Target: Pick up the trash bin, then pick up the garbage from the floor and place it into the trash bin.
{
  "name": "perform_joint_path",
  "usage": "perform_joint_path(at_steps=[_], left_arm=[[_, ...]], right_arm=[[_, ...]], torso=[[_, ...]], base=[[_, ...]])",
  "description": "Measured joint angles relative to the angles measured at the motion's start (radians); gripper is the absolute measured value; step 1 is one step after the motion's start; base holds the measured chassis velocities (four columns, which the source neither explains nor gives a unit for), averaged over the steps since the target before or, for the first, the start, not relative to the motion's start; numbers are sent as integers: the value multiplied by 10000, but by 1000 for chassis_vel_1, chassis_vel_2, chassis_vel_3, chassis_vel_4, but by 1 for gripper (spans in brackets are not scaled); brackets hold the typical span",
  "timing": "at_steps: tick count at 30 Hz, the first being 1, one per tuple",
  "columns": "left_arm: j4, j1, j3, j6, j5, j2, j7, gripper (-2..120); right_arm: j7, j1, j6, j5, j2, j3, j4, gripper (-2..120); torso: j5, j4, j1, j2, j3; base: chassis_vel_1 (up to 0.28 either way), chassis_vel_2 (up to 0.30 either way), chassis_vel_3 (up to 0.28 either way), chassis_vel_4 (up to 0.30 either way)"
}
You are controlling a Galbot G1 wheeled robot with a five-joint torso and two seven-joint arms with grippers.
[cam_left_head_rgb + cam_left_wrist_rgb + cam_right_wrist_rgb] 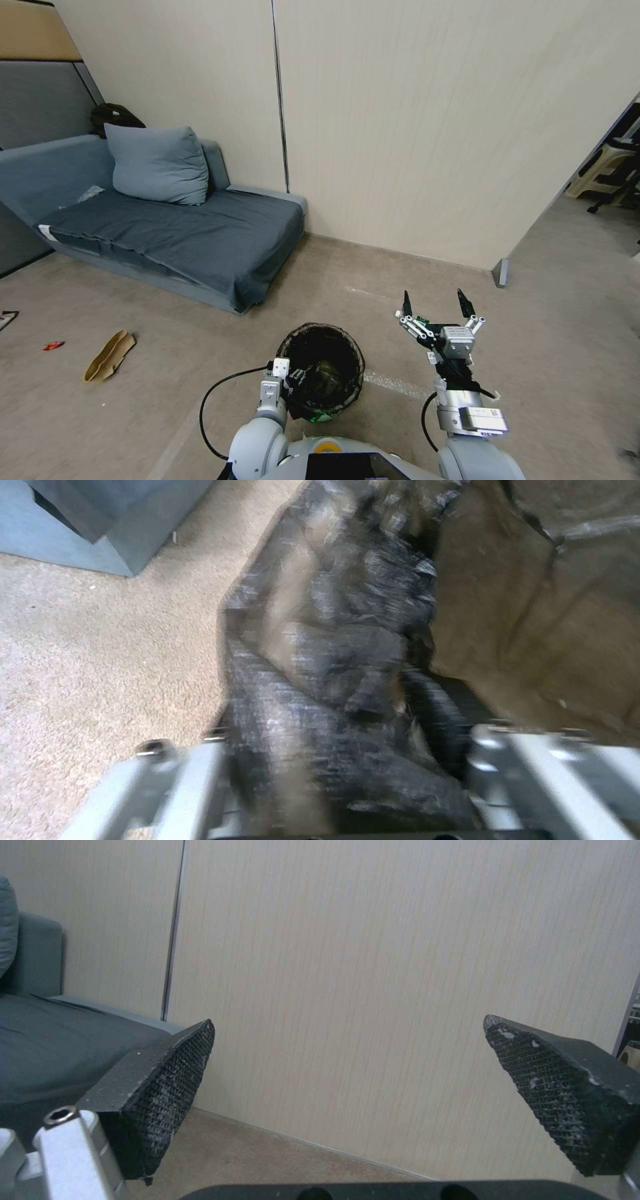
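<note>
Beige carpet (167,400); trash bin (321,373) at left tool (293,385).

The trash bin (321,370) beside the left gripper (288,380) wears a crinkled black liner. The right gripper (435,308) has black cross-hatched pads (175,1075). Tan curled scrap (109,356), red wrapper (53,345), beige carpet (200,347), blue-grey sofa (200,240).
</note>
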Motion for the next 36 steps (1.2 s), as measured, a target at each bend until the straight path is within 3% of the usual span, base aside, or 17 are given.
perform_joint_path(at_steps=[3, 9, 25, 30, 36], left_arm=[[96, -36, -23, -14, -173, -2, -76, 22], [290, -64, -37, -106, -277, -21, -166, 7], [256, 6, -42, -316, -167, -24, -174, 7], [-287, 89, -95, -346, -91, -30, -254, 7], [-1396, 147, -181, -441, 194, 55, -478, 1]], right_arm=[[0, 0, 0, 0, 0, 0, 0, 100], [0, 0, 0, 0, 0, 0, 0, 100], [0, 0, 0, 0, -1, 0, 0, 100], [0, 1, 0, 0, 0, 0, 0, 100], [0, 0, 0, 0, 0, 0, 0, 100]], torso=[[4, 3, 0, 0, -1], [0, 1, -1, 3, -2], [-15, -5, 0, 2, 3], [-24, -9, 2, -1, 7], [-6, -2, 2, -1, 5]], base=[[0, 0, 0, 0], [0, 0, 0, 0], [0, 0, 0, 0], [0, 0, 0, 0], [0, 0, 0, 0]])
